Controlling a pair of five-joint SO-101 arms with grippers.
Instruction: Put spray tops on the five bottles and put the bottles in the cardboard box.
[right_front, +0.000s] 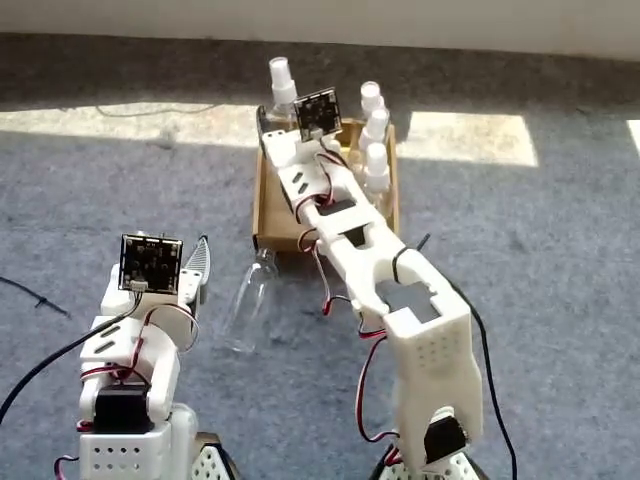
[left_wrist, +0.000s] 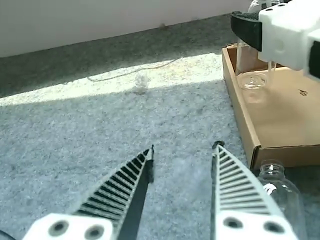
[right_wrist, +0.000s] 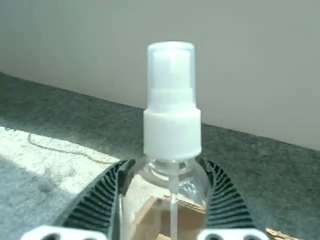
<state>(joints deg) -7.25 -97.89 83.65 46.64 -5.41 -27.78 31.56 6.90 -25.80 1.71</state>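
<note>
From above, a shallow brown cardboard box (right_front: 260, 200) sits at 12 o'clock on the grey carpeted surface (right_front: 520, 260). Three clear plastic bottles with white spray tops (right_front: 376, 128) stand in a row along its 3 o'clock wall. The right arm (right_front: 350, 240) stretches over the box and carries a capped clear bottle (right_front: 282, 82) at the 11 o'clock corner. An uncapped clear bottle (right_front: 250, 298) lies on its side just outside the box's 6 o'clock wall, with the left arm (right_front: 140, 340) at 8 o'clock of it.

In the left wrist view, the left pincer (left_wrist: 184, 149) is partly open and empty over the carpet. The uncapped clear bottle lies just beside one finger, near the box corner.

In the right wrist view, the right pincer (right_wrist: 167, 170) is clamped on the capped clear bottle's shoulder, and the bottle is upright.

The step in hand looks like setting this bottle down. It should go straight down, kept vertical and well apart from the row. Whether its base already touches the box floor I cannot tell, so the pincer should part only once it rests there. A straight lift afterwards would keep the fingers from snagging the spray top.
</note>
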